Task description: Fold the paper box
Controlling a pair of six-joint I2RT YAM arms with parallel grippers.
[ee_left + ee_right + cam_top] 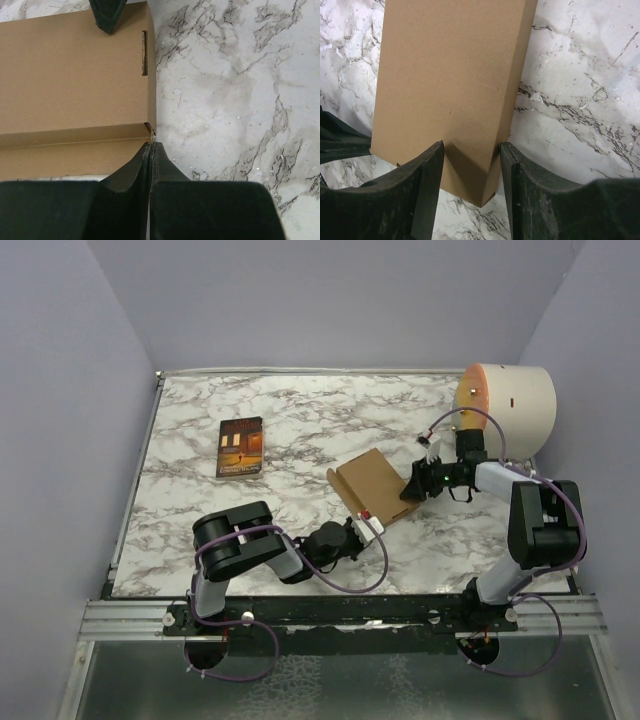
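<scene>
Plainly the paper box [370,478] lay on the bench [200,400]; the left pincer [151,146] was shut against one corner, the right pincer [471,147] gaped astride the neighbouring corner.

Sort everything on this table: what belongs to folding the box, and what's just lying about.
Job in hand:
paper box
left gripper, shut at one box corner
right gripper, open astride another corner

Lying about:
dark book
cream cylinder
</scene>
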